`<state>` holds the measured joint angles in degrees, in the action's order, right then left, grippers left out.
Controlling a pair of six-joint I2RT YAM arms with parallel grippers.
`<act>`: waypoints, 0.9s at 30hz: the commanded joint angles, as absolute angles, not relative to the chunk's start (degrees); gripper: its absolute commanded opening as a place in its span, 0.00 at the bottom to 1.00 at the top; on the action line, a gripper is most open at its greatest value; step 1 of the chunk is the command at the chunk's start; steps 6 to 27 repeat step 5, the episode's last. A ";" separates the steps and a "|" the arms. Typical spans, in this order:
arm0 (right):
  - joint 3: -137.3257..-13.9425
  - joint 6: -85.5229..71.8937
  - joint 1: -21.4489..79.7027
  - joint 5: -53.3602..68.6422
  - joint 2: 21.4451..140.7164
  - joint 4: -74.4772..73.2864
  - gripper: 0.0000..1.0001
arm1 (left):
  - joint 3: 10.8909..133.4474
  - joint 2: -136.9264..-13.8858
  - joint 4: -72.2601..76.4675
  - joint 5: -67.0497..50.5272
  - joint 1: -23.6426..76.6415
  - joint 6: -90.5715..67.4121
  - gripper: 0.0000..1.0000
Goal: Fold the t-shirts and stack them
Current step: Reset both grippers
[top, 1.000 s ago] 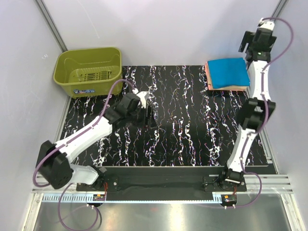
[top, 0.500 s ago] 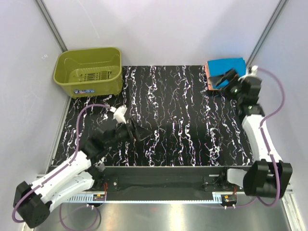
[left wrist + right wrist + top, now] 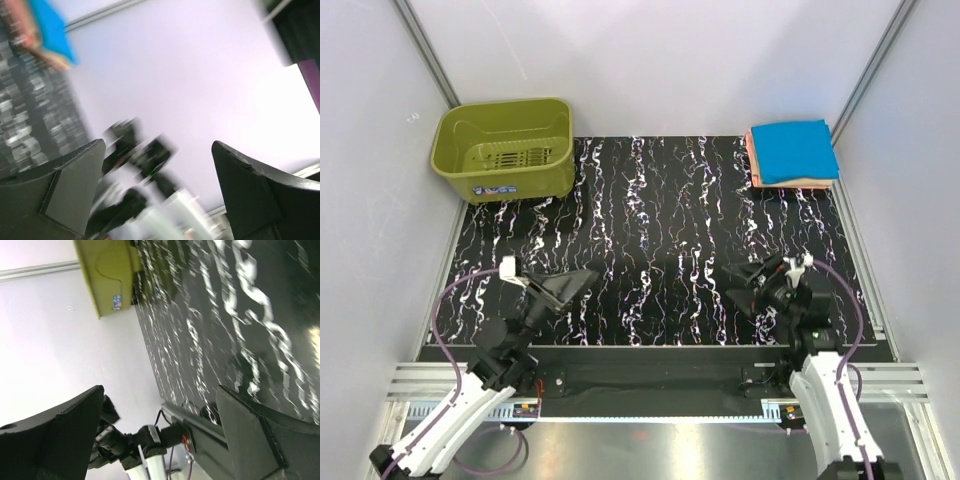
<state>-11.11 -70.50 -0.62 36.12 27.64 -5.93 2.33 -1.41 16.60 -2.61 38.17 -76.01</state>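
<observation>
The turquoise-blue t-shirt [image 3: 793, 151] lies folded on top of the folded peach-orange t-shirt [image 3: 756, 166] at the far right corner of the table. The stack also shows, blurred, in the left wrist view, blue [image 3: 50, 27] over peach [image 3: 22, 25]. My left gripper [image 3: 582, 278] is open and empty, raised at the near left, pointing right. My right gripper [image 3: 738, 285] is open and empty, low at the near right, pointing left. Both are far from the stack. In the wrist views the left gripper [image 3: 157, 150] and right gripper [image 3: 160, 395] hold nothing.
An olive-green plastic basket [image 3: 505, 148] stands at the far left corner and shows in the right wrist view [image 3: 107, 272]. The table top [image 3: 660, 230] is black with white marbling. Grey walls close in on both sides.
Both arms have drawn back from the table toward their bases, the left gripper rising and the right coming down. The right arm has left the stack. The folded shirts have not moved.
</observation>
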 commanded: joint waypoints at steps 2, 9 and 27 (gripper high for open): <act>-4.58 -79.51 -0.35 39.55 13.05 -12.39 1.00 | -9.58 6.43 27.46 2.55 38.06 -84.38 0.95; -0.53 -85.33 -0.35 41.56 4.35 -11.35 1.00 | -10.72 0.36 40.27 1.67 38.06 -86.12 0.98; -0.53 -85.33 -0.35 41.56 4.35 -11.35 1.00 | -10.72 0.36 40.27 1.67 38.06 -86.12 0.98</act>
